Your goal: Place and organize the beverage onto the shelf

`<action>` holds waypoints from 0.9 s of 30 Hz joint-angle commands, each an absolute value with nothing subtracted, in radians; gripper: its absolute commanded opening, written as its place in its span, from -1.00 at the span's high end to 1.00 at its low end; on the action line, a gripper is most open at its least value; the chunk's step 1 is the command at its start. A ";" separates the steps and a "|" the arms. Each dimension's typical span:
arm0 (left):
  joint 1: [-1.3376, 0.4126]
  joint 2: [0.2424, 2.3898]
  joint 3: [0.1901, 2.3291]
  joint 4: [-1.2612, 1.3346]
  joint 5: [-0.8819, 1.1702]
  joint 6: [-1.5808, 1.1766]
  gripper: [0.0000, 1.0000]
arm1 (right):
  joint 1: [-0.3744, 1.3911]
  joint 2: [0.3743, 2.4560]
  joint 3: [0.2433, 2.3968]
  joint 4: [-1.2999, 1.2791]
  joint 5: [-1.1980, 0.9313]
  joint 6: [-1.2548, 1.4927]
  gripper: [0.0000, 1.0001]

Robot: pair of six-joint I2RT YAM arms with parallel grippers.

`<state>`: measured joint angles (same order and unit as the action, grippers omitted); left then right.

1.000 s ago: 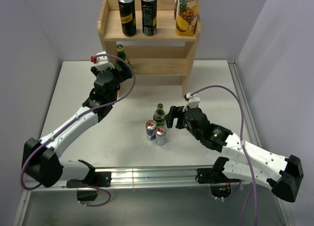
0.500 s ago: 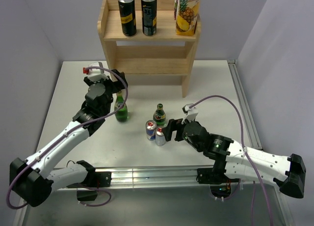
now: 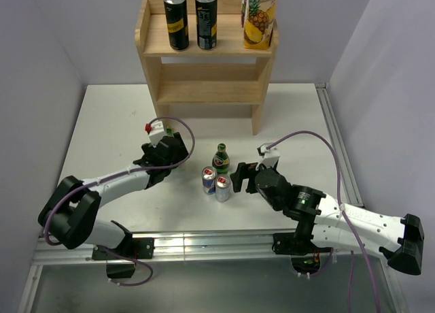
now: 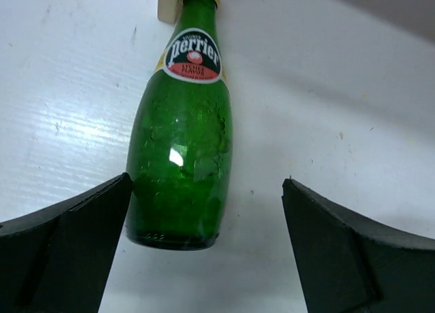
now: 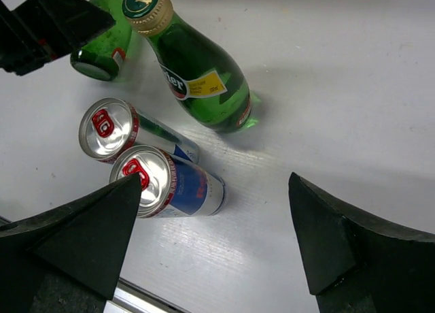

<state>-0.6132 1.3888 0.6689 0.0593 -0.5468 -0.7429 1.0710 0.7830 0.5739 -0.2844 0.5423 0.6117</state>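
Changed: the left gripper (image 3: 167, 137) has dropped back from the shelf (image 3: 207, 92) to the counter (image 3: 109, 122). The green bottle (image 3: 168, 131) is off the shelf, just ahead of it.
Top view: two black cans (image 3: 176, 20) stand on the top tier by a juice carton (image 3: 258, 17). Four drinks are unshelved.
Left wrist: jaws wide, gripping nothing. The Perrier bottle (image 4: 180, 163) seems to lie on its side between them, nearer one finger.
Right wrist: the right gripper (image 5: 216, 180) is wide open and empty, with two blue-and-silver cans (image 5: 173, 187) just ahead and an upright bottle (image 5: 204, 81) beyond.
Risk: the off-centre bottle may roll when one finger touches it first, and the crowded cans may topple.
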 commanded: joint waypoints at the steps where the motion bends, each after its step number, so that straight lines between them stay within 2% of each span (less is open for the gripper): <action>1: -0.655 1.456 0.732 -0.035 -0.551 -0.837 -0.99 | 1.077 0.752 0.601 -0.302 0.604 0.614 -0.91; 12: -0.578 1.660 0.804 0.063 -0.543 -0.776 -0.99 | 1.075 0.617 0.575 -0.359 0.614 0.627 -0.91; 18: -0.568 1.671 0.905 0.009 -0.545 -0.767 -0.99 | 1.075 0.601 0.575 -0.383 0.623 0.627 -0.91; 27: -0.568 1.637 0.945 -0.073 -0.528 -0.729 -0.99 | 1.075 0.606 0.566 -0.373 0.629 0.624 -0.90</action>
